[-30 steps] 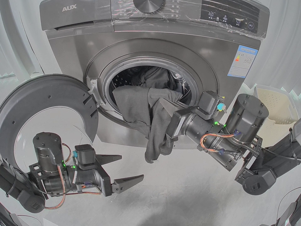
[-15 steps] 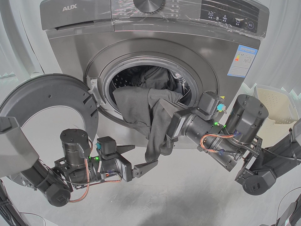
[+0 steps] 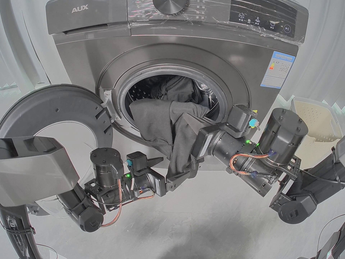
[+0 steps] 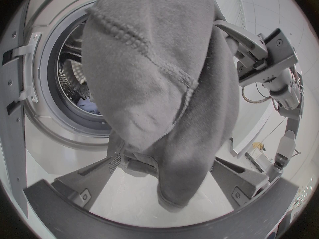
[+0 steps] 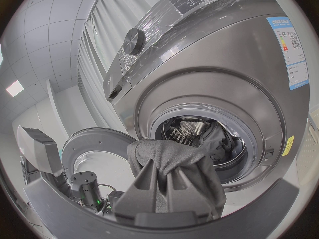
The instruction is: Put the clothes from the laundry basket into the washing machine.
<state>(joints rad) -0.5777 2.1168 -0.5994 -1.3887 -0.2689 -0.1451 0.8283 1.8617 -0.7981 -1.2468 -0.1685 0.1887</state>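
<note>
One dark grey garment point(image 3: 158, 121) hangs half out of the washing machine point(image 3: 172, 51), draped over the drum lip with its hem dangling below. Right gripper point(image 5: 162, 170) is clenched on a fold at the opening. Left gripper point(image 3: 175, 167) is spread wide, one finger either side of the hem. Laundry basket point(image 3: 320, 126) stands right of the machine.

- The garment point(image 3: 158, 123) hanging between the fingers of the left pincer point(image 3: 176, 168): dark grey matt knit cloth, slightly fuzzy, with a stitched hem.
- The washing machine point(image 3: 86, 58) beyond both pincers: smooth grey shell with a satin, metal-like sheen, its panel under wrinkled glossy clear film point(image 3: 215, 4).
- The drum point(image 4: 71, 73) behind the garment: shiny perforated metal.
- Fingers of the right pincer point(image 5: 162, 166): matt black plastic.
</note>
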